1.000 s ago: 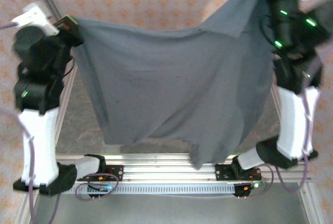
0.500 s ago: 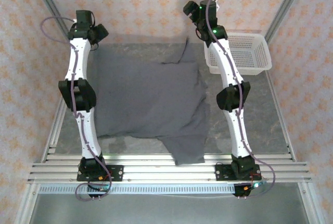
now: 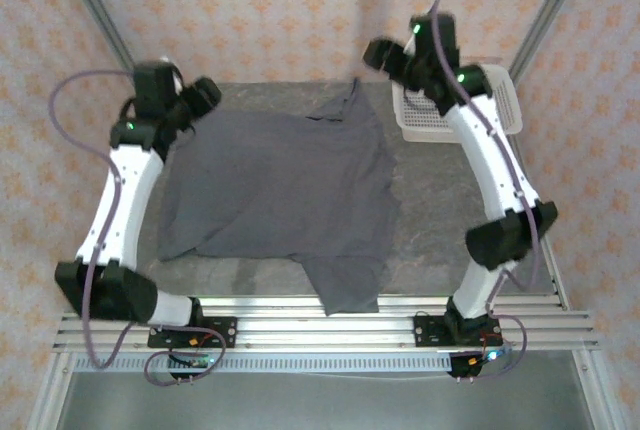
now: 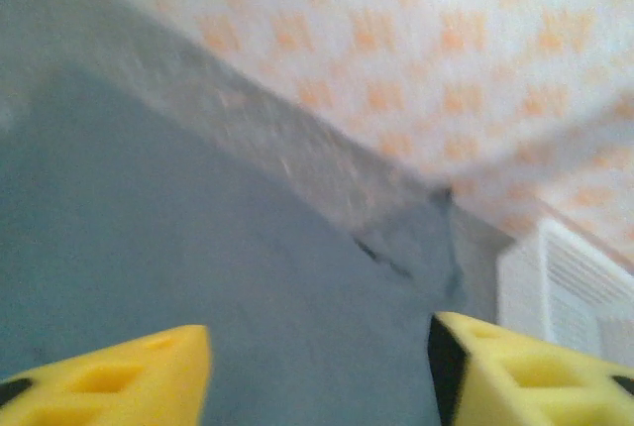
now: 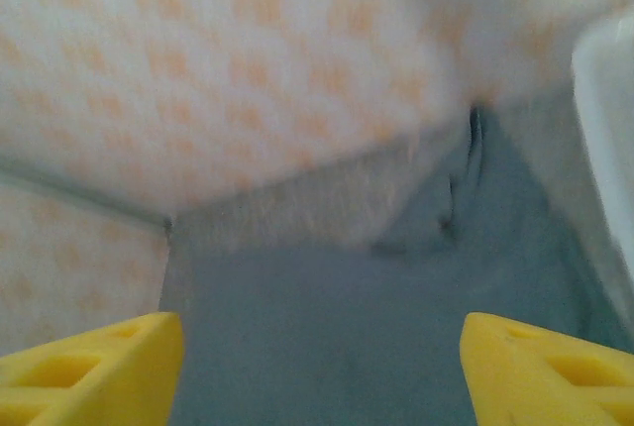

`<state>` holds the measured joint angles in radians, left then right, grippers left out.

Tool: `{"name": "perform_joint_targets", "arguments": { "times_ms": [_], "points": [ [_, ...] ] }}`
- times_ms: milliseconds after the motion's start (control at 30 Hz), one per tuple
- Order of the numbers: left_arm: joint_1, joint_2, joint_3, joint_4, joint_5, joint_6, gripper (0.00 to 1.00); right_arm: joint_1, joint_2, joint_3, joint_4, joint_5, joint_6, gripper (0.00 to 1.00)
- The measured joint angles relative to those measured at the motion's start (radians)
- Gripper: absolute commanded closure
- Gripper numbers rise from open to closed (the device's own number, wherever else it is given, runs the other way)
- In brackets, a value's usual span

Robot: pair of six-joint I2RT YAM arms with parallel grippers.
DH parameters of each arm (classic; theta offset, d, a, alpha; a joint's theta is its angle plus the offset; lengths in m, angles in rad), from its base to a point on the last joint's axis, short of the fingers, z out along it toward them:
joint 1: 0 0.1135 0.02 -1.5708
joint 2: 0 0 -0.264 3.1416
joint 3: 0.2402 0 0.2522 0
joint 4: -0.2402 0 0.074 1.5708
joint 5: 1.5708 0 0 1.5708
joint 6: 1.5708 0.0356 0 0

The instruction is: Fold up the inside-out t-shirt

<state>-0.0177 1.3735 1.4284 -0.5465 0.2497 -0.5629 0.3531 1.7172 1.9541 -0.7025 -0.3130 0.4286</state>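
The inside-out t-shirt [image 3: 280, 185] lies spread flat on the grey table, dark slate-grey and lightly wrinkled. One flap reaches over the front rail and a narrow tip points to the back wall. My left gripper [image 3: 205, 96] hovers over the shirt's far left corner. In the left wrist view the gripper [image 4: 319, 376] is open, its yellow fingers [image 4: 119, 376] wide apart above the shirt [image 4: 198, 248]. My right gripper [image 3: 377, 52] hangs above the far right corner. In the right wrist view it [image 5: 322, 372] is open too, with the cloth [image 5: 376, 327] below and apart from it.
A white mesh basket [image 3: 500, 110] stands at the back right of the table, partly behind my right arm, and appears in the wrist views [image 4: 565, 287] [image 5: 609, 129]. Metal frame posts and patterned walls close in the back and sides. Aluminium rails [image 3: 320, 325] run along the front.
A second ago both grippers held the shirt up, stretched between them. It then came down flat on the table, both grippers let go, and both arms still reach out over it.
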Motion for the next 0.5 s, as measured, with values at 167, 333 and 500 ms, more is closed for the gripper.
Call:
{"name": "perform_joint_targets", "arguments": {
  "times_ms": [167, 333, 500],
  "points": [
    [-0.076, -0.037, -0.370, 0.072, -0.087, -0.033, 1.00, 0.084, -0.119, -0.676, 0.258, -0.024, 0.131, 1.00],
    [-0.072, 0.023, -0.565, 0.069, -0.203, -0.069, 1.00, 0.073, -0.056, -0.942, 0.304, -0.008, 0.234, 1.00],
    [-0.066, 0.070, -0.586, 0.127, -0.236, -0.119, 1.00, 0.072, -0.019, -0.958, 0.390, 0.042, 0.298, 1.00]
  ]
}}
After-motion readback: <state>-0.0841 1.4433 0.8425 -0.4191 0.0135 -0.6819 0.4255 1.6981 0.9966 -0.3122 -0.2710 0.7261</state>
